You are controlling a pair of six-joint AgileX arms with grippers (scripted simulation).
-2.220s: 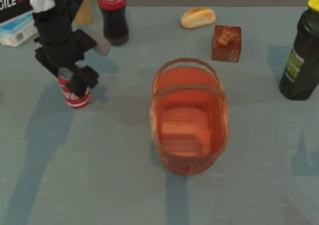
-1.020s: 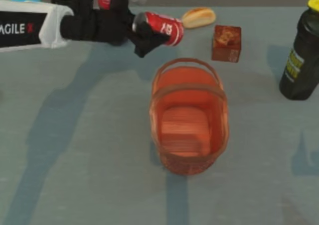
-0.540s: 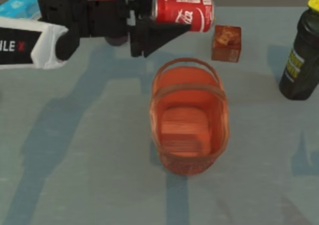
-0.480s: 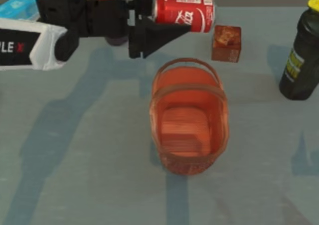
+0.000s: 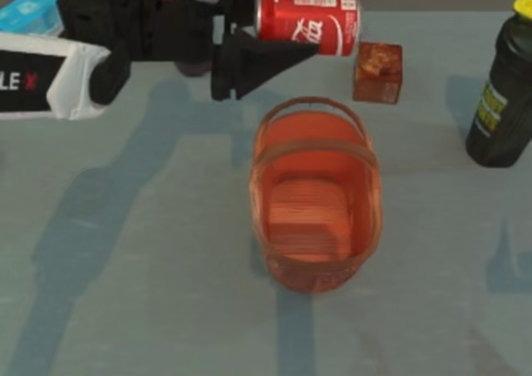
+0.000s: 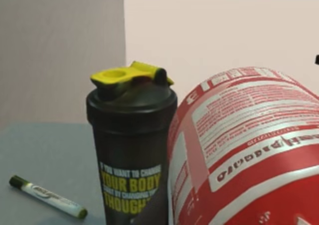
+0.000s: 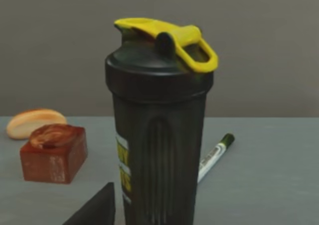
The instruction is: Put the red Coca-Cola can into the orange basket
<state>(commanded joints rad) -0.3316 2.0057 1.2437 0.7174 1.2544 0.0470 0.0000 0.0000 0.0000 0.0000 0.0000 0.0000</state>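
The left pincer (image 5: 278, 39) is clamped on the red Coca-Cola can (image 5: 307, 21), which it holds lying on its side in the air, above the worktop (image 5: 150, 251) at the far edge. From the top view the can sits beyond the orange basket (image 5: 314, 195), over the stretch just past the basket's handle, not over its floor. In the left wrist view the can (image 6: 249, 150) fills the near side, label text showing. The small brown cube box (image 5: 378, 71) stands just beside the can's end, towards the basket's far right. A black shaker bottle (image 5: 504, 89) with a yellow lid stands well to the right of the basket, with a marker pen (image 7: 214, 156) lying near it. A dark fingertip of the right pincer (image 7: 94, 209) edges into the right wrist view; I cannot tell whether it is apart or together.
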